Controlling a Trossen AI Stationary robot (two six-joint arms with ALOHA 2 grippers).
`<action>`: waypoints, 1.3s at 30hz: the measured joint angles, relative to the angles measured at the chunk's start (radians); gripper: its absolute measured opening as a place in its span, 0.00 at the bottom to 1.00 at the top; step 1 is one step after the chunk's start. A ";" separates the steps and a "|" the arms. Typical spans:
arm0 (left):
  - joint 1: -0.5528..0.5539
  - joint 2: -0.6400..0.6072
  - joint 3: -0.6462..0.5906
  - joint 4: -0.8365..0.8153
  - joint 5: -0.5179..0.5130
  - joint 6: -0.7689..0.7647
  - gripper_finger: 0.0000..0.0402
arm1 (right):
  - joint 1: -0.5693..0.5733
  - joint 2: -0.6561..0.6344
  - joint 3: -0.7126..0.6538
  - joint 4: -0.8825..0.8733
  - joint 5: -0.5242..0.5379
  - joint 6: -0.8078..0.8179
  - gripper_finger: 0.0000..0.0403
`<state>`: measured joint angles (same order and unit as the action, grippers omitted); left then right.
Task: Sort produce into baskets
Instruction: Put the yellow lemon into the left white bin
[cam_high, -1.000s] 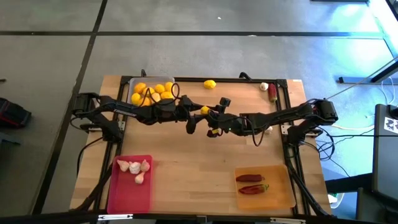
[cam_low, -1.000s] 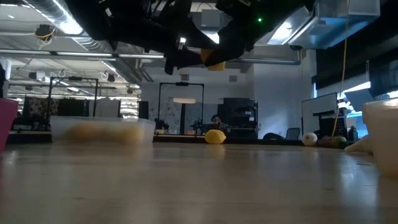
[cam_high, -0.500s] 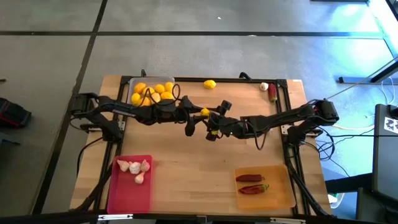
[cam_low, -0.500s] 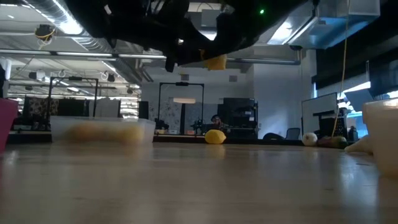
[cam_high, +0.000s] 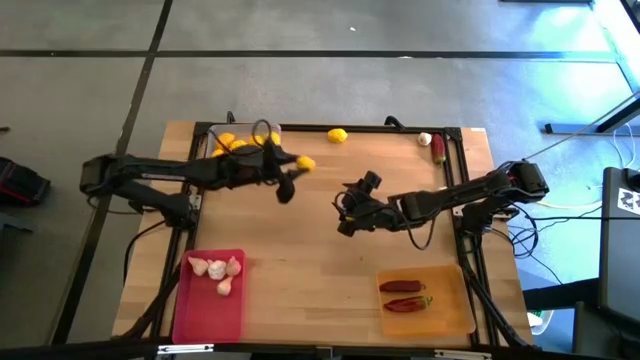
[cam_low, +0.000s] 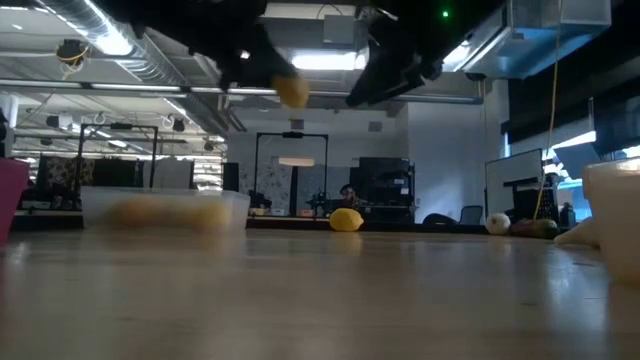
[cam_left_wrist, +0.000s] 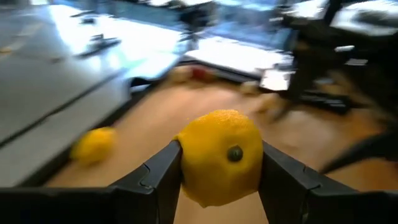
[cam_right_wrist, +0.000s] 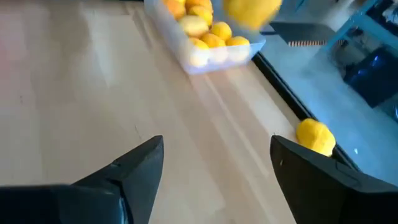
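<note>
A yellow lemon (cam_high: 305, 163) hangs above the table just right of the clear basket (cam_high: 214, 133), with my left gripper (cam_high: 297, 167) shut on it. In the low view this lemon (cam_low: 292, 90) is high over the tabletop. The clear basket holds several lemons. My right gripper (cam_high: 346, 216) stands open over the table's middle with nothing between its fingers (cam_right_wrist: 134, 163). Another lemon (cam_high: 338, 135) rests on the table by the far edge. A garlic bulb (cam_high: 425, 139) and a chili (cam_high: 438, 149) lie at the far right. My left gripper pinches the lemon by two opposite sides (cam_left_wrist: 188, 163) between its two fingers (cam_left_wrist: 158, 171). The fingers reach in nearly level from the table's left. The lemon is lifted clear of the table.
A pink basket (cam_high: 193, 315) with garlic bulbs stands at the near left. An orange basket (cam_high: 450, 312) with two chilies stands at the near right. Bare wood lies between them and under both grippers. Black frame rails run along the table's far edge and sides.
Both grippers met at the lemon over the table's middle. My left gripper has since carried it up and toward the clear basket at the far left. My right gripper is free of the lemon and has drawn back toward the right and near edges.
</note>
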<state>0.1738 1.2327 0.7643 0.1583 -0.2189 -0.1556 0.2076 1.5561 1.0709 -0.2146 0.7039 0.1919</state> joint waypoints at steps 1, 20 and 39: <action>0.012 -0.023 0.000 -0.037 -0.033 0.000 0.43 | -0.005 0.000 -0.001 -0.006 -0.002 0.010 0.71; 0.471 -0.165 -0.070 -0.495 -0.265 -0.044 0.43 | -0.005 -0.001 -0.026 0.016 -0.008 0.047 0.71; 0.672 0.077 -0.120 -0.381 -0.262 -0.003 0.43 | -0.027 -0.001 -0.039 0.057 -0.043 0.047 0.71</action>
<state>0.8454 1.3099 0.6442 -0.2223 -0.4808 -0.1581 0.1810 1.5556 1.0317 -0.1581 0.6609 0.2386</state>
